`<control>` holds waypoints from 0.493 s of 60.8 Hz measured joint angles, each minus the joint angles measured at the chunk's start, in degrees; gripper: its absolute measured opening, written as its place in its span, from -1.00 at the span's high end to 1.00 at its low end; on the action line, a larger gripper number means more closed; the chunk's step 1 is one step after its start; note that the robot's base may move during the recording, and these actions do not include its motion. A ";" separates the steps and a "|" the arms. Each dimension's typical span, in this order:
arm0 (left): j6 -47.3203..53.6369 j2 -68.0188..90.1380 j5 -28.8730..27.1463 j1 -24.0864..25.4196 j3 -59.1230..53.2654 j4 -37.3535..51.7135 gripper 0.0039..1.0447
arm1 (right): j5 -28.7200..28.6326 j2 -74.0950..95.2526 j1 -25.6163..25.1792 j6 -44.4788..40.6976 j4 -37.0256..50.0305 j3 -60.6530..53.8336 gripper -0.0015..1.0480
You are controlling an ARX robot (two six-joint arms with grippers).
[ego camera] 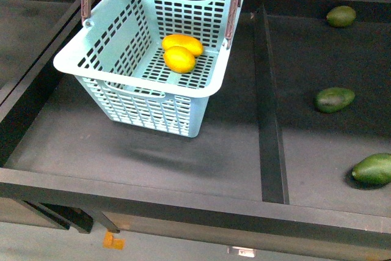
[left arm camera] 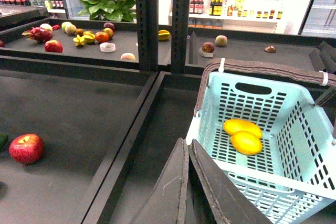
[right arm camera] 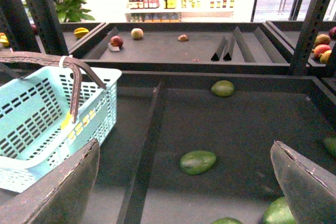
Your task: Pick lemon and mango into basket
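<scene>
Resting side by side and touching on the slotted floor of the basket (ego camera: 110, 59), the lemon (ego camera: 179, 59) and mango (ego camera: 183, 43) are seen well apart from the closed, empty left gripper (left arm camera: 187, 148) and the wide-open right gripper (right arm camera: 184, 182) (nothing held by either).

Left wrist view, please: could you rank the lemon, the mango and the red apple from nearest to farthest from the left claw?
1. Lemon, in the basket, nearest the left claw.
2. Mango, touching it, just beyond.
3. Red apple, farthest, across the divider.
</scene>
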 joint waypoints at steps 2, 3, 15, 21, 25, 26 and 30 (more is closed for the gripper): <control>0.00 -1.36 0.00 0.00 0.00 -1.27 0.94 | 0.00 0.00 0.00 0.00 0.00 0.00 -0.83; 0.00 -1.99 0.02 0.00 0.00 -1.86 0.94 | 0.00 0.00 0.00 0.00 0.00 0.02 -0.83; 0.00 -9.99 0.02 0.00 0.00 -9.55 0.94 | 0.00 0.00 0.00 0.00 0.00 0.00 -0.83; 0.00 -13.05 0.00 0.00 0.00 -12.57 0.94 | 0.00 0.00 0.00 0.00 0.00 0.00 -0.83; 0.00 -14.75 0.00 0.00 0.00 -14.29 0.94 | 0.00 0.00 0.00 0.00 0.00 0.02 -0.83; 0.00 -15.10 0.00 0.00 0.00 -14.64 0.94 | 0.00 0.00 0.00 0.00 0.00 0.02 -0.83; 0.00 -16.46 0.00 0.00 0.00 -15.93 0.94 | 0.00 0.00 0.00 0.00 0.00 0.00 -0.83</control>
